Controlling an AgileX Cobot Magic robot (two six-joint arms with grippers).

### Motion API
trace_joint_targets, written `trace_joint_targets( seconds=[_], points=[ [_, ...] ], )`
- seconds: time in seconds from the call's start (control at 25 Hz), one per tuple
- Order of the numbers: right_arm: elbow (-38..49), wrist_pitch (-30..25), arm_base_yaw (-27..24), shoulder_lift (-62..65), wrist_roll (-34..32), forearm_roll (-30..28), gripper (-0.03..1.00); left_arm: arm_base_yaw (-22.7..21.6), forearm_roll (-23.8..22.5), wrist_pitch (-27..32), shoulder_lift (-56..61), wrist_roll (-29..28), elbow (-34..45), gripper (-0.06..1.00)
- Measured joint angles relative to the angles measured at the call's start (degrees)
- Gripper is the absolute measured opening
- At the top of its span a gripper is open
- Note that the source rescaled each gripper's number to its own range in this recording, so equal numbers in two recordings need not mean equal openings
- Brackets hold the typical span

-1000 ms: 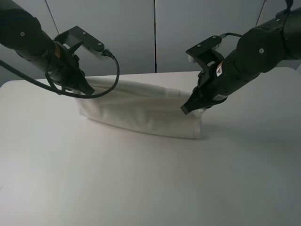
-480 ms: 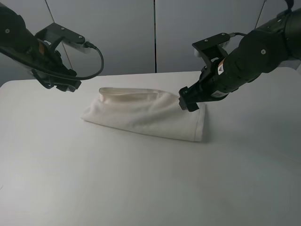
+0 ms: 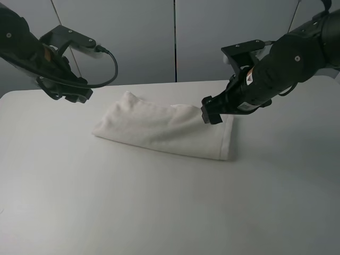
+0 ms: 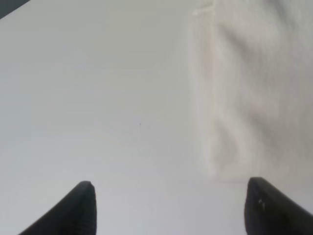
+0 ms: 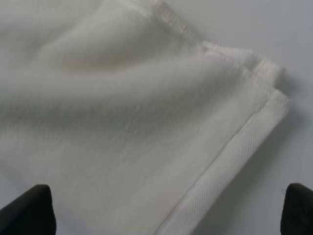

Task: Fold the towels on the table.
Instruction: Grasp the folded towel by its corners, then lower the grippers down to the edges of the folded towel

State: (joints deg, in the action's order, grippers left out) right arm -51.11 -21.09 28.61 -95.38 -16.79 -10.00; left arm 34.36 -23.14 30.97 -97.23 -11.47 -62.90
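Note:
The white towel (image 3: 159,127) lies folded in a long band on the white table (image 3: 159,207), a little behind its middle. Its woven band (image 3: 229,139) runs along the right end. My left gripper (image 3: 78,96) is open and empty, above the table just left of the towel's left end. In the left wrist view its gripper (image 4: 173,208) hangs over bare table (image 4: 98,98) with the towel (image 4: 259,88) beside it. My right gripper (image 3: 211,112) is open just above the towel's right end. The right wrist view shows its gripper (image 5: 164,213) over the towel (image 5: 122,122) and the band (image 5: 230,166).
A grey panelled wall (image 3: 175,37) stands behind the table's back edge. A black cable (image 3: 112,69) loops from the left arm above the towel's left end. Bare tabletop stretches in front of the towel and to both sides.
Both grippers have let go of the towel's raised edge. The left gripper drew back to the left. The upper layer has dropped and now lies flat on the lower one.

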Motion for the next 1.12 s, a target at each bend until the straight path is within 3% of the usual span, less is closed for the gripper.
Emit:
trace_joint_targets(
  seconds=[0.2,0.36,0.64,0.8,0.92,1.12],
  points=[
    [-0.14,-4.09,-0.12,0.00,-6.87,0.00,1.00,-0.53,0.14,-2.12,0.00,-8.63,0.00,0.80],
    [-3.58,-9.41,-1.94,-0.03,-8.32,1.20,1.00,-3.56,4.24,-0.06,-3.49,-10.65,-1.34,0.80],
    [-12.76,-16.94,-3.10,-3.34,-5.55,4.95,1.00,-5.14,12.79,4.86,-12.69,-1.95,-10.39,0.81],
    [-16.04,-20.11,-3.36,-7.58,-4.29,6.25,1.00,-5.14,16.74,6.23,-17.56,4.27,-16.22,0.91],
    [-17.97,-22.47,-3.45,-10.88,-3.83,8.13,1.00,-5.14,18.62,9.01,-21.33,7.54,-20.14,0.98],
    [-21.70,-25.68,-3.45,-15.80,-3.51,10.00,1.00,-5.14,19.55,13.58,-27.13,9.49,-25.71,1.00]
  ],
)
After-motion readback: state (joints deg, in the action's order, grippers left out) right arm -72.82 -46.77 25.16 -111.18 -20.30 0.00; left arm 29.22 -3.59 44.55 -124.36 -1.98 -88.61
